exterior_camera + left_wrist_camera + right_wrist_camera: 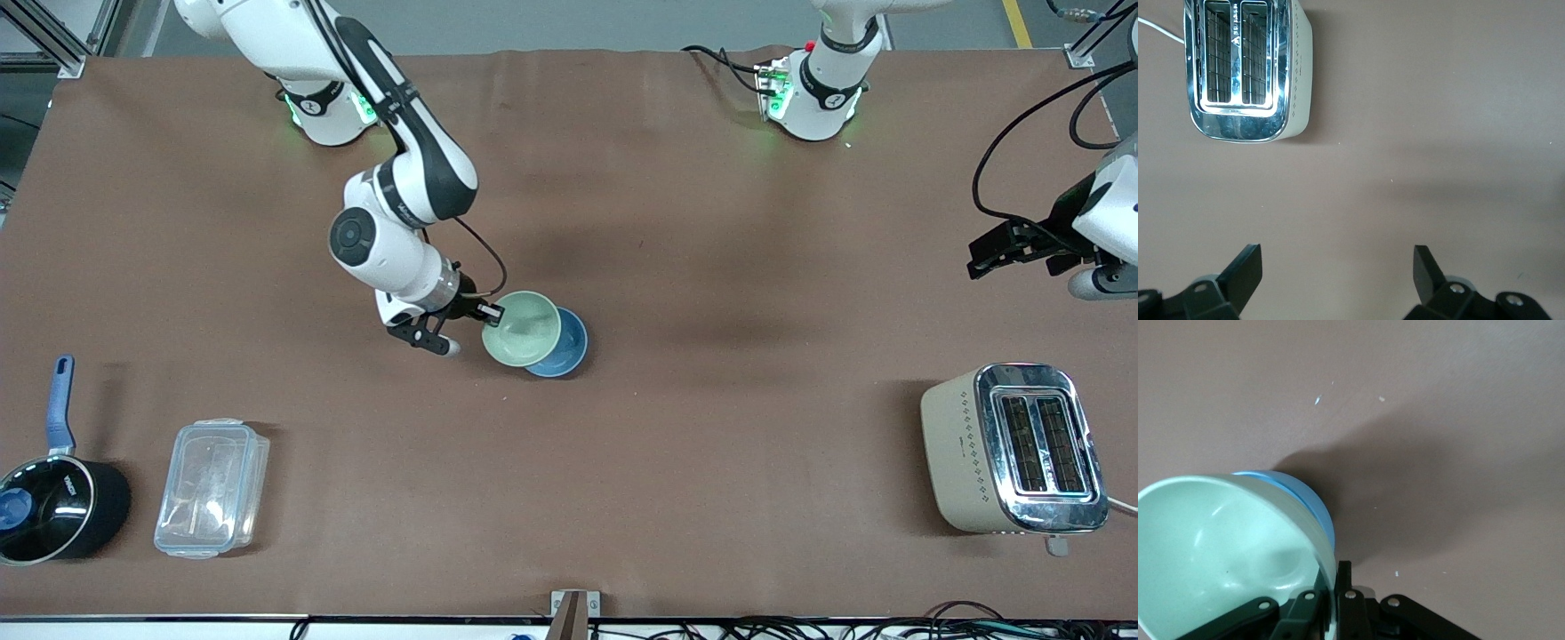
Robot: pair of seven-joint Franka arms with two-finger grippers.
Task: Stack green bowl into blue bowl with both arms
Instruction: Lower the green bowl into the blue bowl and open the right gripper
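A brown cloth-covered table (676,427) holds the scene, with two white robot arms based along one long edge. The right gripper (484,313) has its jaws clenched on the rim of the small round pale mint-green bowl (521,329), one jaw inside the rim and one outside. That green bowl is tilted, its open mouth partly turned toward the front camera, and it overlaps the small round sky-blue bowl (562,345), which sits on the table near the middle; the right wrist view shows the blue bowl (1308,500) tucked directly under the green bowl (1225,553). Whether the green bowl already touches the blue one cannot be told. The main risk, as I judge it, is letting go while the bowl is tilted: it could settle crooked, ride up on the blue rim, or slide off onto the table. A sideways push from the gripper could also shove the unsupported blue bowl along the cloth (nothing steadies it). The left gripper (1009,247) waits with jaws released over bare table at the left arm's end, above a cream and chrome two-slot toaster (1013,449). A black saucepan with a blue handle (53,498) and a clear plastic lidded container (212,487) lie well apart from the bowls, at the right arm's end.
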